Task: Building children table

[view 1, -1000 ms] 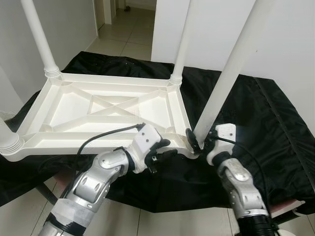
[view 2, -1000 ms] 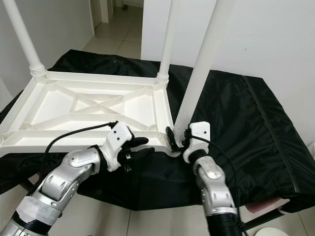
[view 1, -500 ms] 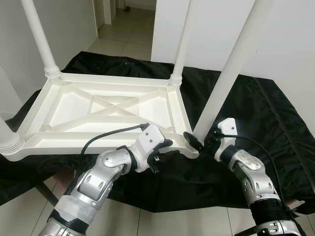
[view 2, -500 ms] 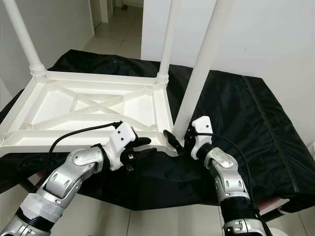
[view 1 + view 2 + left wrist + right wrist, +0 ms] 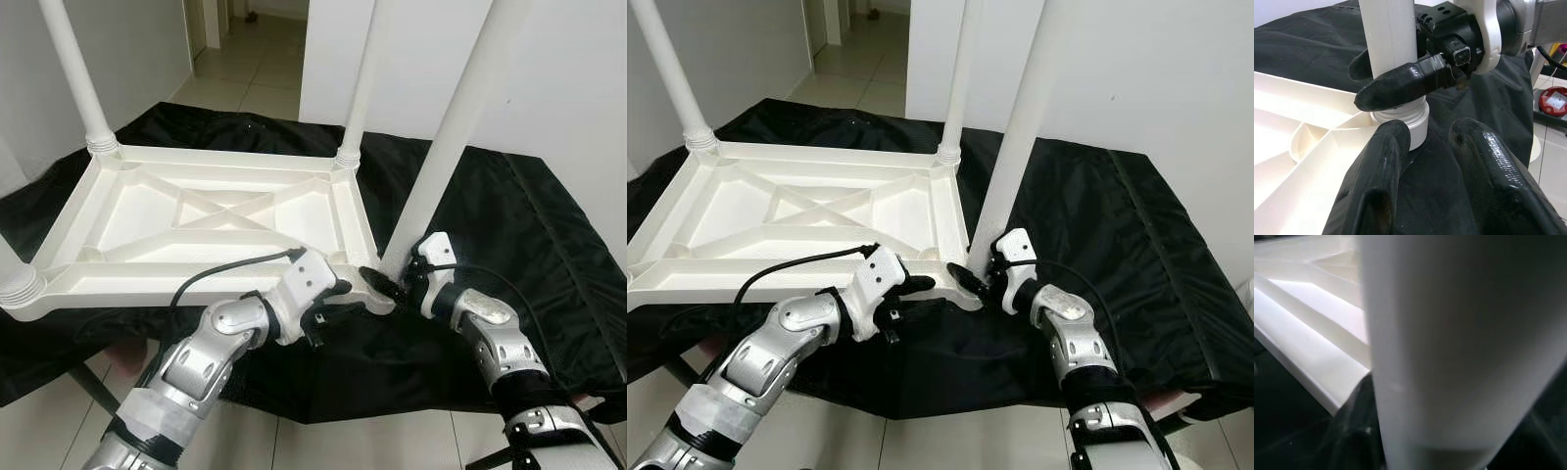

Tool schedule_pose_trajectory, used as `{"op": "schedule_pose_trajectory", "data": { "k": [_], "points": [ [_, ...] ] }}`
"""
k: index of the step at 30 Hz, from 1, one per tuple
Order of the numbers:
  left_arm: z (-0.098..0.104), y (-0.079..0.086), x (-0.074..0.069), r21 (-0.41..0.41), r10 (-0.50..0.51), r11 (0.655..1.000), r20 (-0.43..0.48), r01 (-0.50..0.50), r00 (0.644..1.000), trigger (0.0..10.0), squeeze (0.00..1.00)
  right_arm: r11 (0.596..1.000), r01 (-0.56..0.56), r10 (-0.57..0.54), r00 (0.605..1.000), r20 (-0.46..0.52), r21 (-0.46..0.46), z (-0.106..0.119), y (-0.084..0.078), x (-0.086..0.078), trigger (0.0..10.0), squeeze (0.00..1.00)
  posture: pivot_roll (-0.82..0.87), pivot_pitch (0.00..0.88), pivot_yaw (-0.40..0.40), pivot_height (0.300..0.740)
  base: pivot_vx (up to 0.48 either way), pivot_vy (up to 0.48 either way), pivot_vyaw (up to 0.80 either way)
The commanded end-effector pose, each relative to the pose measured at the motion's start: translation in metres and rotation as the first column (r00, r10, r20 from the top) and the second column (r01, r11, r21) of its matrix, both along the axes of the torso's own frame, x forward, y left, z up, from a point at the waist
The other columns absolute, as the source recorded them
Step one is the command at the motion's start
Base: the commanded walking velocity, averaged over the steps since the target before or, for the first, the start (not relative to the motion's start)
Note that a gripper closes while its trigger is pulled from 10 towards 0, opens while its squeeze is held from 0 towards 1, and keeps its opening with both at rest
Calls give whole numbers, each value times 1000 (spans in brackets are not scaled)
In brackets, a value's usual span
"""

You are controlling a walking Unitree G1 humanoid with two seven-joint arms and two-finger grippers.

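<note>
One leg [image 5: 446, 147] stands upright in the near right corner socket of the upturned table [image 5: 211, 220] on black cloth [image 5: 529, 225]. My right claw [image 5: 392, 286] clamps its base; my left claw [image 5: 338, 299], fingers apart, waits just beside the corner.

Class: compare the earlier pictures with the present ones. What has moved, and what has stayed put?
The right gripper, already around the base of the near table leg, has turned about it, its forearm swinging outward. The left gripper edged along the upturned tabletop rim toward that corner. Tabletop, other legs and black cloth stayed.
</note>
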State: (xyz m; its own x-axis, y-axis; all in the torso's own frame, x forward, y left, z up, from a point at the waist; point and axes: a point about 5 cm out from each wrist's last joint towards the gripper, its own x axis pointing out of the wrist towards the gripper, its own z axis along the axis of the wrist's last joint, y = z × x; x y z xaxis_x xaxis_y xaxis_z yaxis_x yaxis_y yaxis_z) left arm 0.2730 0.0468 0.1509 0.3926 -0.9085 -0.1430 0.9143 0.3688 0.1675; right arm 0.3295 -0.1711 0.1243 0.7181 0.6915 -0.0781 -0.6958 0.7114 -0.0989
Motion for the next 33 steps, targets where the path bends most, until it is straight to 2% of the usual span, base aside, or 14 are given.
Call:
{"op": "schedule_pose_trajectory", "data": {
  "k": [1, 7, 8, 12, 14, 18, 20, 26, 28, 29, 30, 31, 32, 33],
  "points": [
    [5, -5, -2, 6, -40, 999, 22, 40, 999, 10000, 0, 999, -24, 24, 999, -25, -27, -7, -1, -3, 0, 0, 64, 0, -70, 740, 0, 0, 0],
    [5, -3, -1, 6, -38, 999, 24, 38, 999, 10000, 0, 1000, -29, 29, 998, -58, 3, -16, -1, -8, 392, 0, 60, 0, -68, 740, 0, 0, 0],
    [6, -3, -1, 6, -37, 999, 25, 37, 999, 10000, 0, 1000, -21, 22, 998, -60, 15, -17, 0, -9, 10000, 0, 58, 0, -71, 740, 0, 0, 0],
    [6, -4, -2, 4, -39, 999, 25, 39, 999, 10000, 0, 999, 13, -11, 999, -40, 46, -14, 6, -10, 10000, 0, 55, 0, -71, 740, 0, 0, 0],
    [6, -5, -2, 3, -40, 999, 26, 40, 999, 10000, 0, 995, 82, -82, 997, -5, 65, -8, 8, -9, 10000, 0, 52, 0, -75, 740, 0, 0, 0],
    [7, -5, -1, -2, -37, 999, 25, 37, 999, 10000, 0, 975, 201, -204, 979, 23, 92, 0, 11, -7, 10000, 0, 45, 0, -78, 740, 0, 0, 0],
    [6, -5, -1, -9, -33, 999, 21, 33, 999, 10000, 0, 951, 292, -299, 952, 65, 101, 5, 13, -8, 10000, 0, 43, 0, -79, 740, 0, 0, 0],
    [8, -5, -1, -31, -27, 999, 6, 27, 1000, 10000, 0, 917, 384, -390, 920, 41, 111, 4, 20, -10, 10000, 0, 37, 0, -77, 740, 0, 0, 0],
    [8, -5, -3, -37, -28, 999, 2, 28, 1000, 10000, 0, 870, 479, -480, 877, -17, 122, -3, 31, -16, 10000, 0, 34, 0, -77, 740, 0, 0, 0],
    [8, -5, -3, -37, -28, 999, 2, 28, 1000, 10000, 0, 870, 479, -480, 877, -17, 122, -3, 31, -16, 10000, 0, 34, 0, -77, 740, 0, 0, 0],
    [8, -5, -3, -35, -31, 999, 2, 31, 1000, 10000, 0, 834, 536, -536, 843, -42, 129, -6, 36, -18, 10000, 0, 30, 0, -77, 740, 0, 0, 0],
    [8, -5, -3, -35, -31, 999, 2, 31, 1000, 10000, 0, 834, 536, -536, 843, -42, 129, -6, 36, -18, 10000, 0, 30, 0, -77, 740, 0, 0, 0],
    [7, -5, -4, -33, -34, 999, 1, 34, 999, 10000, 0, 788, 598, -597, 800, -61, 147, -7, 42, -21, 10000, 0, 27, 0, -78, 740, 0, 0, 0],
    [7, -4, -4, -29, -36, 999, 0, 36, 999, 10000, 0, 718, 676, -676, 734, -66, 165, -8, 47, -25, 10000, 0, 30, 0, -78, 740, 0, 0, 0]
  ]
}}
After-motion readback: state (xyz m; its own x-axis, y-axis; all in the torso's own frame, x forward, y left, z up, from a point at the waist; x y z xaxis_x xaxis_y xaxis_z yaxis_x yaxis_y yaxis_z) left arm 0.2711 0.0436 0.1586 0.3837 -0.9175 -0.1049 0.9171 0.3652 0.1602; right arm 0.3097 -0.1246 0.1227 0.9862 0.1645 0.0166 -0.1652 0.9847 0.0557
